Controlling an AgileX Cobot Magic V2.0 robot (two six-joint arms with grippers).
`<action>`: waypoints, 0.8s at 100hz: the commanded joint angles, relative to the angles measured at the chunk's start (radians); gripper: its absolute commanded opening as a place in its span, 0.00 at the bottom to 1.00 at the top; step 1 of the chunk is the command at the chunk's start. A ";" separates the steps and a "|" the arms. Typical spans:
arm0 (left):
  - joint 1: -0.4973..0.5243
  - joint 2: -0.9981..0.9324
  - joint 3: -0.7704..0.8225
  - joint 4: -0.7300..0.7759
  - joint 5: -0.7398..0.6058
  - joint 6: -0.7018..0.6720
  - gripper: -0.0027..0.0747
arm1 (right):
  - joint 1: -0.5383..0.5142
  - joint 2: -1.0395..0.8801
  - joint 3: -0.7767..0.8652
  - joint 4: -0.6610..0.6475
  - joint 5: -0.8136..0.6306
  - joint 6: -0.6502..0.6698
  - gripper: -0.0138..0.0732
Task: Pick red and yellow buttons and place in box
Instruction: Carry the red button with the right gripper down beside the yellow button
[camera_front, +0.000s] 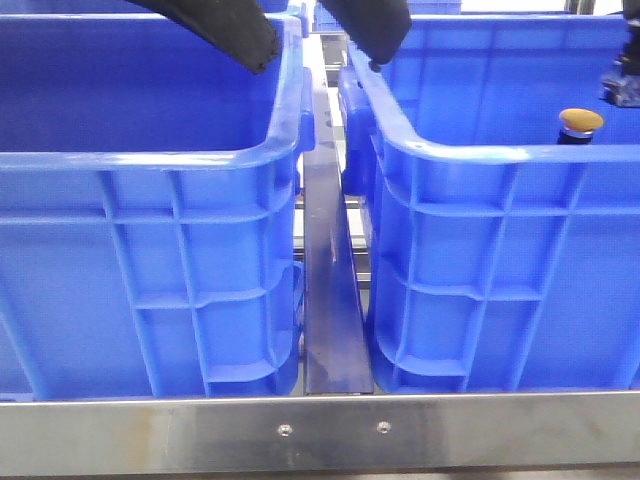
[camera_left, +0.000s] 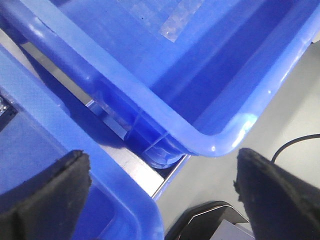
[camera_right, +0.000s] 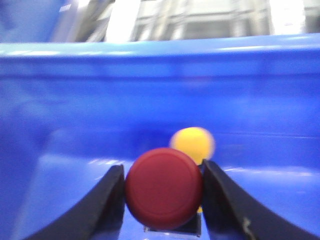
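Two alike blue boxes stand side by side, the left box (camera_front: 150, 160) and the right box (camera_front: 500, 160). Inside the right one the yellow button (camera_front: 580, 122) stands upright. In the right wrist view my right gripper (camera_right: 162, 170) is shut on the red button (camera_right: 164, 187), with the yellow button (camera_right: 192, 142) blurred just behind it. The red button is hidden in the front view. My left gripper (camera_front: 315, 45) hangs open above the gap between the boxes, one finger over each rim, holding nothing (camera_left: 161, 165).
A metal rail (camera_front: 335, 300) runs between the boxes, and a metal frame bar (camera_front: 320, 430) crosses the front. Part of my right arm (camera_front: 622, 80) shows at the right edge. A strip of clear tape (camera_left: 180, 20) lies on one box floor.
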 joint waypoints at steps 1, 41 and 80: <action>-0.009 -0.028 -0.029 -0.015 -0.049 0.003 0.76 | -0.007 -0.010 -0.022 0.016 -0.120 -0.013 0.35; -0.009 -0.028 -0.029 -0.037 -0.049 0.003 0.76 | -0.007 0.155 -0.023 0.017 -0.303 -0.012 0.35; -0.009 -0.028 -0.029 -0.037 -0.049 0.003 0.76 | -0.005 0.281 -0.096 0.050 -0.315 -0.011 0.35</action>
